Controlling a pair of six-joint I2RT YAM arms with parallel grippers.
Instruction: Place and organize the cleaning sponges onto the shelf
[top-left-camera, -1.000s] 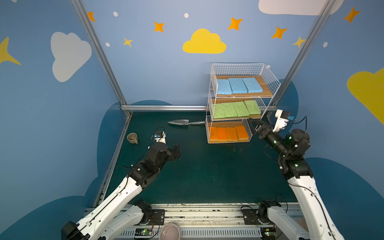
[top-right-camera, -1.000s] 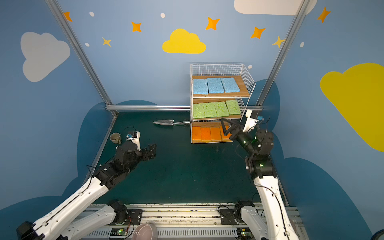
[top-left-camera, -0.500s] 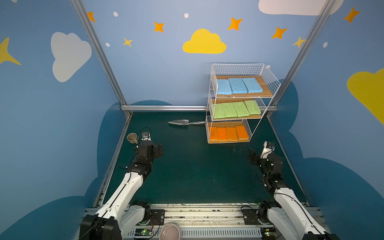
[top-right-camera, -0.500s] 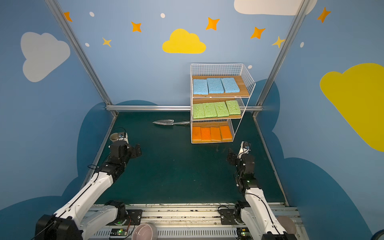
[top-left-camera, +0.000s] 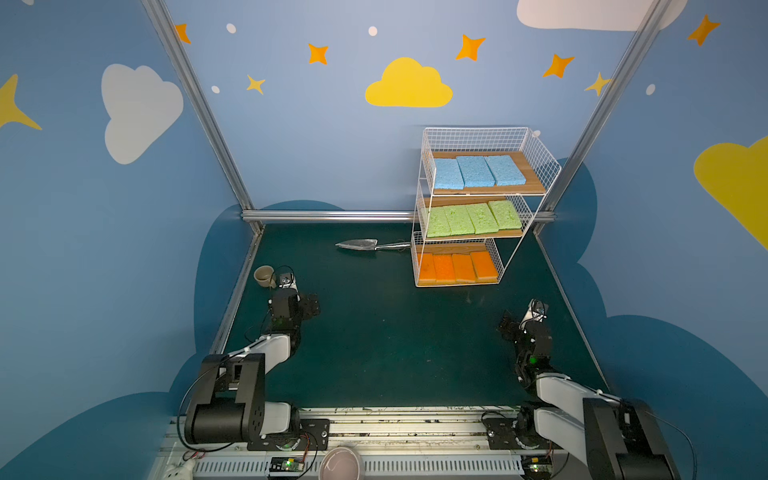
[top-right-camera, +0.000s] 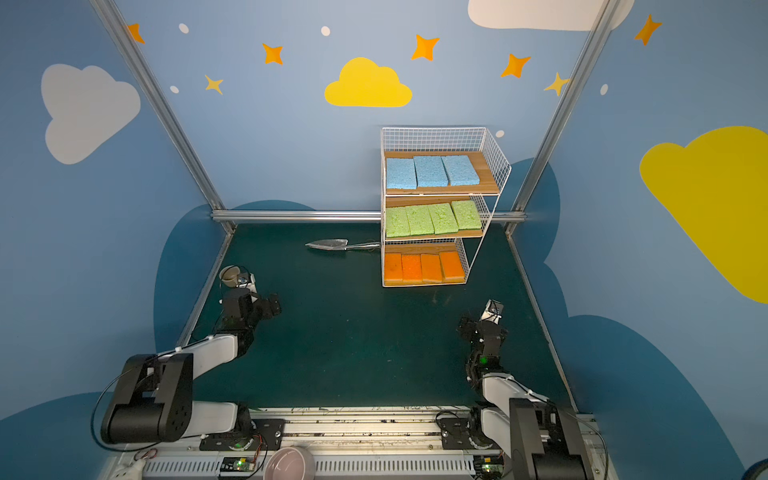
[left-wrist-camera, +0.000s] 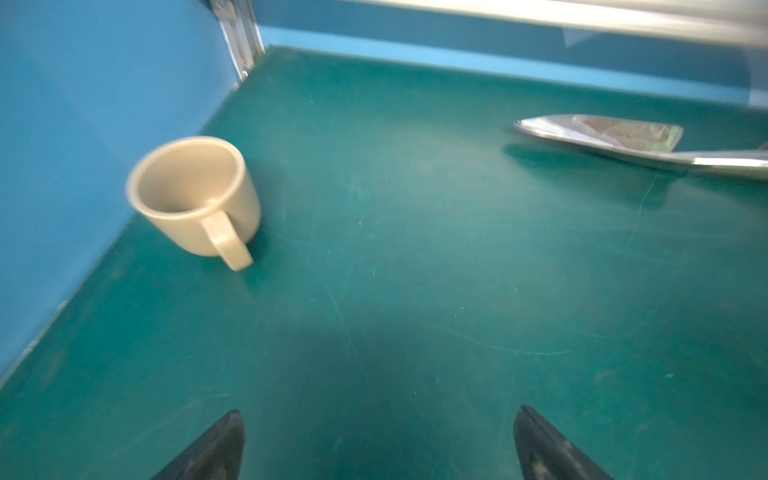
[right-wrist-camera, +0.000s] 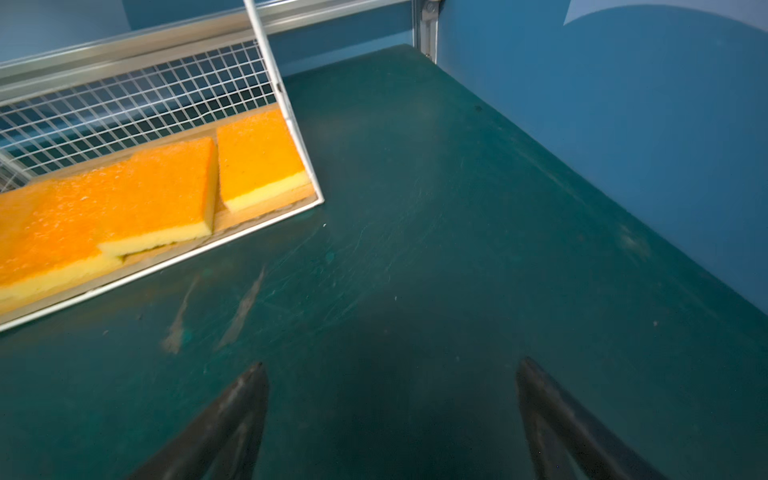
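Left gripper (left-wrist-camera: 381, 411): released, jaws spread wide, nothing between them. It sits low over the desk (top-left-camera: 395, 332) at 8 o'clock, with a beige mug (left-wrist-camera: 195, 195) near it at 9 o'clock.

Right gripper (right-wrist-camera: 392, 363): also released and empty, at 4 o'clock, near the front of the shelf (top-left-camera: 536, 153) but apart from it.

The shelf stands at 1 o'clock and holds all the cleaning sponges:
- three blue sponges (top-left-camera: 473, 171) on the top tier
- four green sponges (top-left-camera: 471, 219) on the middle tier
- four orange sponges (top-left-camera: 457, 268) on the bottom tier

Each row lies flat, side by side. None lies on the desk. A metal trowel (top-left-camera: 361, 244) lies at 12 o'clock.

Handling (judgement): the sponges are probably light, soft and compressible, with a porous, non-slip surface. To straighten one, grip it across its thickness at the exposed front edge with light force, since its neighbours crowd the long sides.
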